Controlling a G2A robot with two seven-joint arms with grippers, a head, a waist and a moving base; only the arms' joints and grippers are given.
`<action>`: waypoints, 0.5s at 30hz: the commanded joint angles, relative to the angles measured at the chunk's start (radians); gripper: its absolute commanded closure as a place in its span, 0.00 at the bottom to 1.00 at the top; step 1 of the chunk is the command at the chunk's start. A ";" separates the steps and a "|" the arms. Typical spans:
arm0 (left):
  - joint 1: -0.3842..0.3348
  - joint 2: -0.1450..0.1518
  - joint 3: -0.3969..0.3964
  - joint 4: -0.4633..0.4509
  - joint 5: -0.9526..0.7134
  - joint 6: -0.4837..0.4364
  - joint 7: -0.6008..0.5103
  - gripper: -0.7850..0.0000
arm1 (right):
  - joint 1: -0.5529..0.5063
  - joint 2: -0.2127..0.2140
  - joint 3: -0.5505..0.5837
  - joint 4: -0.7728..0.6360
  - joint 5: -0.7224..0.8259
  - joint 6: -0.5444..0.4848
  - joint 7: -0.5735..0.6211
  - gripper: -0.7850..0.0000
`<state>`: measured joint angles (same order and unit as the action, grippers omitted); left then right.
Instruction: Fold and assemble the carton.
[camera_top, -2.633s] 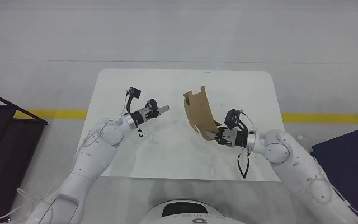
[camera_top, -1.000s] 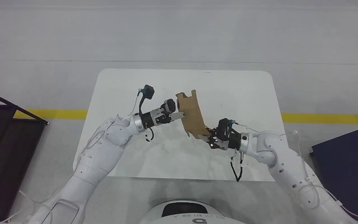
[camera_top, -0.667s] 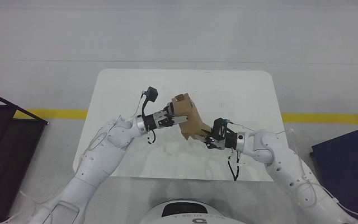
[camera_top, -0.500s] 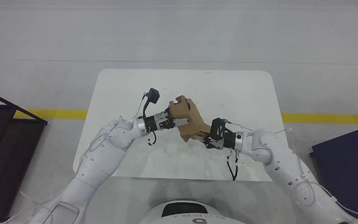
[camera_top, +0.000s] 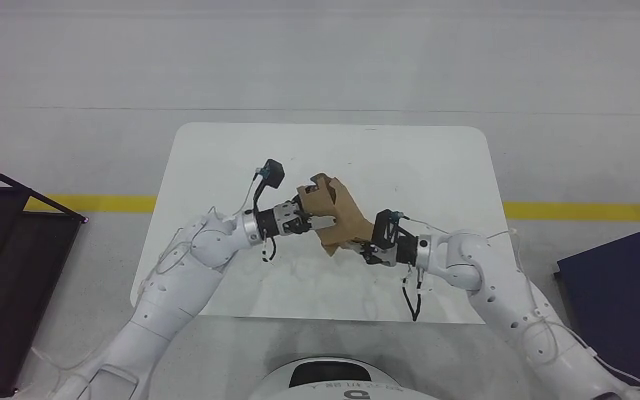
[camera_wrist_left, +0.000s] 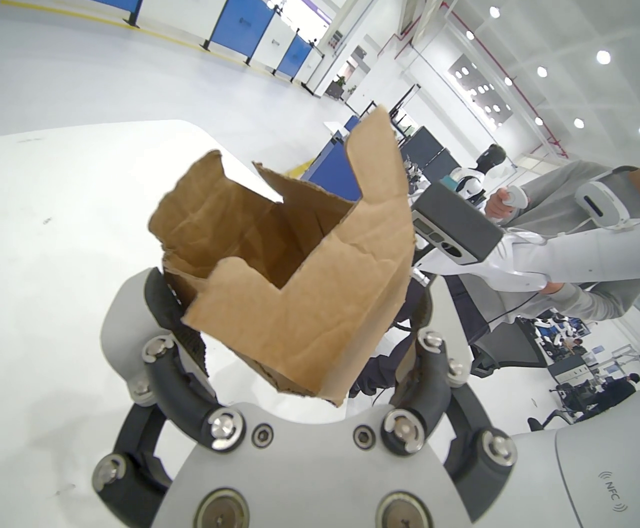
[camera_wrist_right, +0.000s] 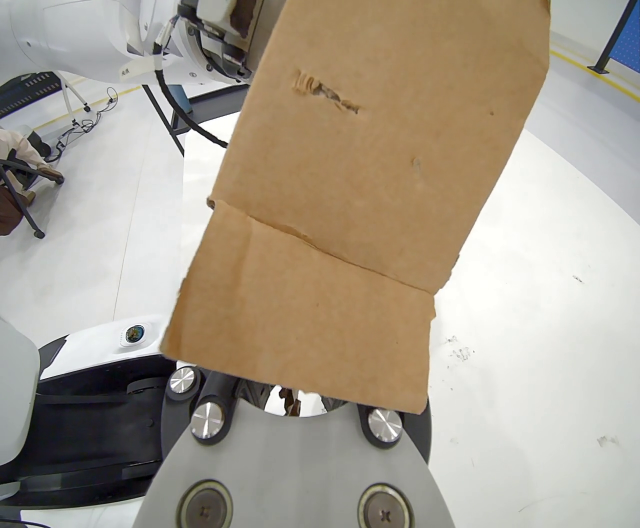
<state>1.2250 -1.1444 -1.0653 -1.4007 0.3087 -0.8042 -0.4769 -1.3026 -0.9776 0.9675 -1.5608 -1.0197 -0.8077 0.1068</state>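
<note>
Above the table (camera_top: 430, 160), carton (camera_top: 335, 208) between left pincer (camera_top: 304, 214) and right pincer (camera_top: 371, 241).

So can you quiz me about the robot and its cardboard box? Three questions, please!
1. Pick one. Where is the carton?
A. Between the left gripper and the right gripper
B. On the floor
C. At the table's far edge

2. Fill the gap: the table under the arms is coloured ___.

3. True or false: the carton lies pressed flat on the table.

Key
1. A
2. white
3. False. It is opened into a box shape with flaps sticking out, and it is held up over the table.
</note>
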 joint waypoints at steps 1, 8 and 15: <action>0.002 0.001 -0.004 -0.001 0.005 -0.006 0.005 0.58 | 0.000 -0.001 -0.001 0.003 -0.002 -0.003 -0.001 1.00; 0.005 0.005 -0.011 0.000 0.003 -0.019 0.010 1.00 | 0.002 -0.003 0.002 0.016 0.005 -0.021 -0.007 1.00; 0.001 0.007 -0.012 -0.001 0.012 -0.027 0.019 1.00 | 0.001 -0.003 0.009 0.023 0.023 -0.042 -0.003 1.00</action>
<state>1.2255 -1.1378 -1.0767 -1.4017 0.3193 -0.8304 -0.4592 -1.3015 -0.9807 0.9754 -1.5399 -1.0003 -0.8463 0.1035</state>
